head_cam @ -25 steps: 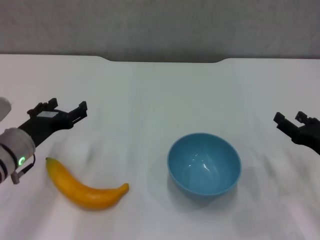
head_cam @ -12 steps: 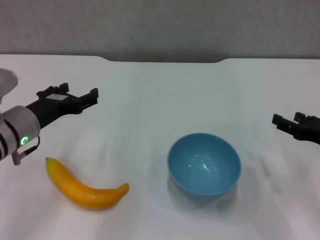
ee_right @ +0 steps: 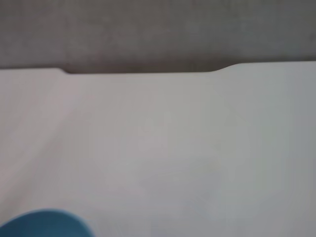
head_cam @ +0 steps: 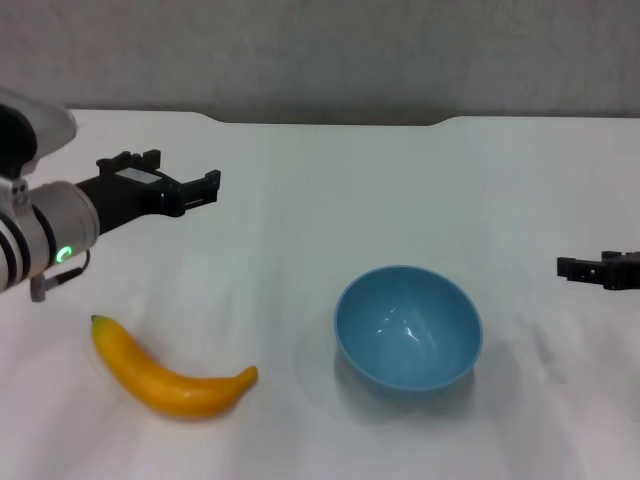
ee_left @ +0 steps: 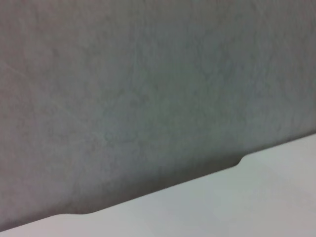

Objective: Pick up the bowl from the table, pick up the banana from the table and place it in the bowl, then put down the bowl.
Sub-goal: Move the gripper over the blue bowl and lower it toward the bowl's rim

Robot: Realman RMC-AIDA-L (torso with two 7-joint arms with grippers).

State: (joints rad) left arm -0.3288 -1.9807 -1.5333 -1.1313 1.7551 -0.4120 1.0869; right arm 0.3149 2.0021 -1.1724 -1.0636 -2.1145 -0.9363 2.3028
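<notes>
The light-blue bowl (head_cam: 408, 328) stands upright and empty on the white table (head_cam: 330, 200), right of centre. A sliver of its rim shows in the right wrist view (ee_right: 44, 224). The yellow-orange banana (head_cam: 170, 375) lies on the table at the front left, its green stem tip pointing left. My left gripper (head_cam: 188, 167) is open and empty. It hovers above the table, beyond the banana and well left of the bowl. My right gripper (head_cam: 585, 264) is open and empty at the right edge of the head view, to the right of the bowl and apart from it.
The table's far edge has a shallow notch (head_cam: 330, 122) with a grey wall (head_cam: 320, 50) behind it. The left wrist view shows only that wall (ee_left: 148, 74) and the table's far edge (ee_left: 222, 202). Bare tabletop lies between the bowl and the banana.
My left gripper has risen and moved right and farther away, above the banana. My right gripper has drawn back toward the right edge. The bowl and the banana have not moved.
</notes>
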